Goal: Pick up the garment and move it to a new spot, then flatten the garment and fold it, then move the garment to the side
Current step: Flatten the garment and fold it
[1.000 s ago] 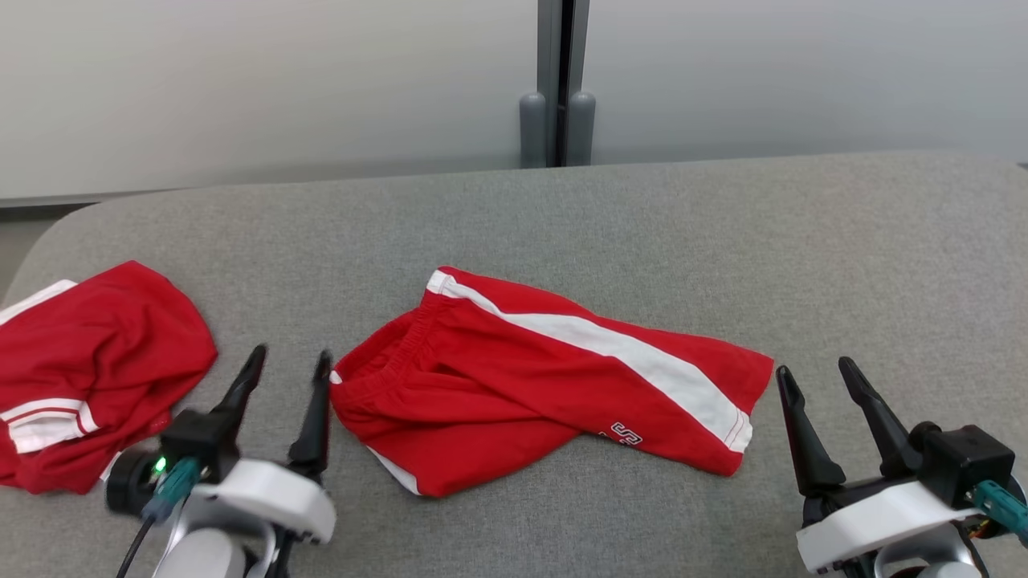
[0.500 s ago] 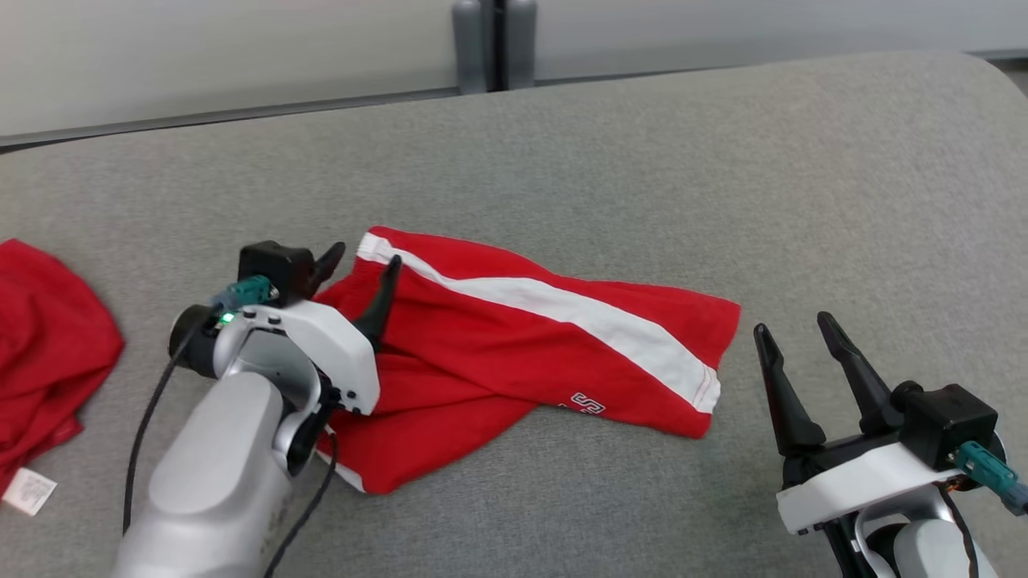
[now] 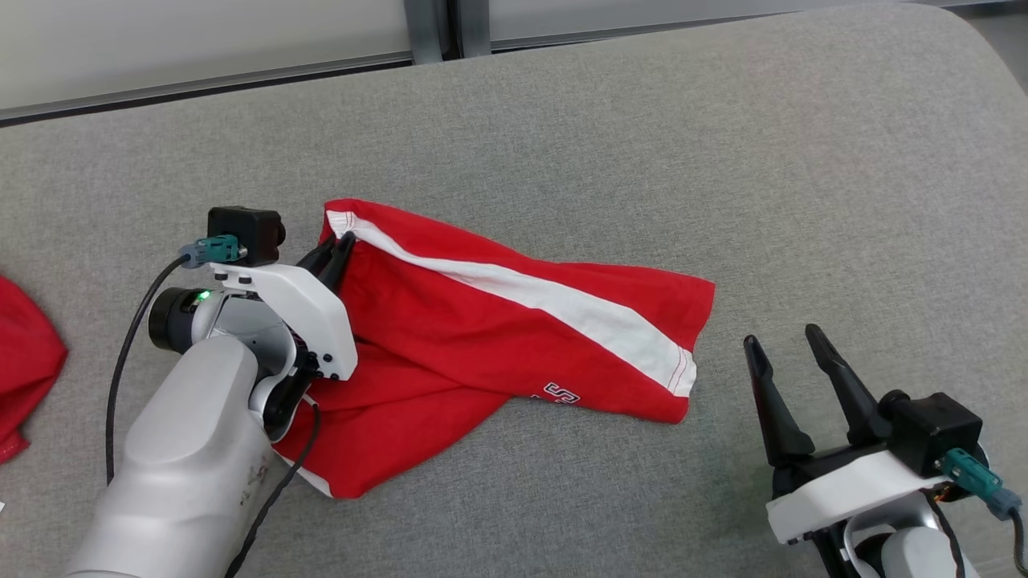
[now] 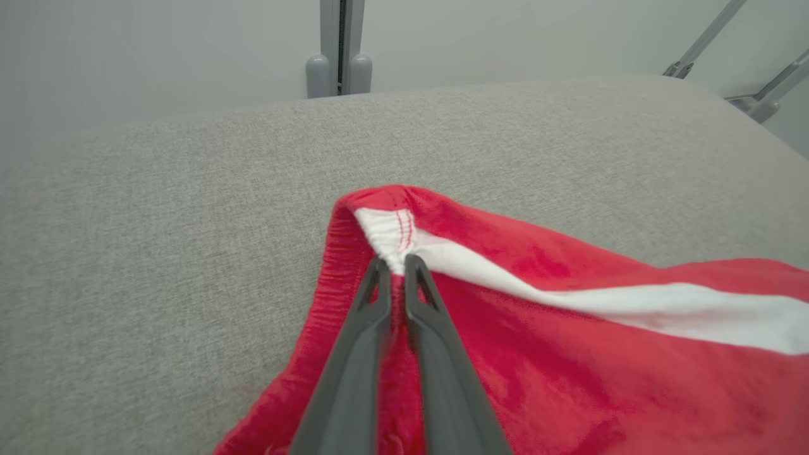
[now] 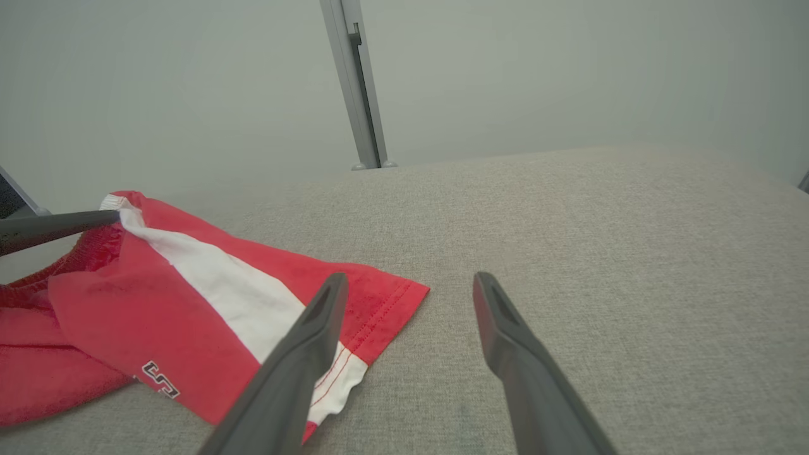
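Observation:
The garment [image 3: 498,321] is a pair of red shorts with a white side stripe, lying crumpled on the grey padded table [image 3: 642,144]. My left gripper [image 3: 336,249] is shut on the shorts' elastic waistband at its far left corner. In the left wrist view its fingertips [image 4: 378,272] pinch the band beside the white stripe of the garment [image 4: 569,316]. My right gripper [image 3: 781,343] stands open near the table's front right, just right of the shorts' leg hem. In the right wrist view the right gripper [image 5: 411,284] holds nothing and the garment's hem [image 5: 379,297] lies to its left.
A second red garment [image 3: 24,361] lies at the left edge of the table. A grey post [image 3: 438,24] and pale wall stand behind the table. The left arm's pale forearm [image 3: 185,466] crosses the front left. Bare grey cloth stretches across the far and right parts.
My left arm reached forward to the shorts' waistband and its fingers closed on it. The head camera tilted down and right, shifting the whole scene. The right gripper stayed open.

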You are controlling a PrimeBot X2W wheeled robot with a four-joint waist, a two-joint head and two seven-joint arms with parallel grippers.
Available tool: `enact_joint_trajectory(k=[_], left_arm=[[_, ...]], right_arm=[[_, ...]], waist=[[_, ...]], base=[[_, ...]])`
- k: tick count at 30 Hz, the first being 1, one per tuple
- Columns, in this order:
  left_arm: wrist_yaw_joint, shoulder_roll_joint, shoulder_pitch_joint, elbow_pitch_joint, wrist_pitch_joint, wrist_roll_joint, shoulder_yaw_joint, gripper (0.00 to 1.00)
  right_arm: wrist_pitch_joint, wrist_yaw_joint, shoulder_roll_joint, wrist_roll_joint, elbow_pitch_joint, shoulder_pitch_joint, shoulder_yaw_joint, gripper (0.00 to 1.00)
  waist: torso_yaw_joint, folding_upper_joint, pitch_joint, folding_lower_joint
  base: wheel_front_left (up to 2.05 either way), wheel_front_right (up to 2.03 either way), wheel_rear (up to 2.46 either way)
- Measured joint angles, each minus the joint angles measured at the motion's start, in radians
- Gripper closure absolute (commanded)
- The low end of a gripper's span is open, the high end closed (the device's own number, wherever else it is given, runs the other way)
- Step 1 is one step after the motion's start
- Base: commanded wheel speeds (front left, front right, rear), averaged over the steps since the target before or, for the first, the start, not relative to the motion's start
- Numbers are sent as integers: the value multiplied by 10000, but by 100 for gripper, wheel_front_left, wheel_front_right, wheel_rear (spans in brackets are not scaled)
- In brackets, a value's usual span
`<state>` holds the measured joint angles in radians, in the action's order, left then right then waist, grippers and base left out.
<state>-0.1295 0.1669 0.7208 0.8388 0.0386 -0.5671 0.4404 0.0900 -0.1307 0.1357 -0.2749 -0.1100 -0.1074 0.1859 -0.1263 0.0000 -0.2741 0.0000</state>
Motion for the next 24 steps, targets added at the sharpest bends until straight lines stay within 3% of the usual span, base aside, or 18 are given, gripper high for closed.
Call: enact_joint_trajectory(k=[14,23,24], left_arm=[[-2,403,35,-295,-1290,-336,1039,100],[-2,407,52,-564,-1643,-314,1294,100],[-2,407,57,-583,-1705,-311,1310,100]], right_arm=[[-73,0,-257,-345,-823,409,1087,0],[251,-2,-332,-529,-2347,-983,1302,0],[301,-2,-347,-564,-2475,-1119,1298,8]], waist=[[376,0,-469,0],[734,0,-829,0],[758,0,-854,0]], base=[[0,0,0],[0,0,0],[0,0,0]])
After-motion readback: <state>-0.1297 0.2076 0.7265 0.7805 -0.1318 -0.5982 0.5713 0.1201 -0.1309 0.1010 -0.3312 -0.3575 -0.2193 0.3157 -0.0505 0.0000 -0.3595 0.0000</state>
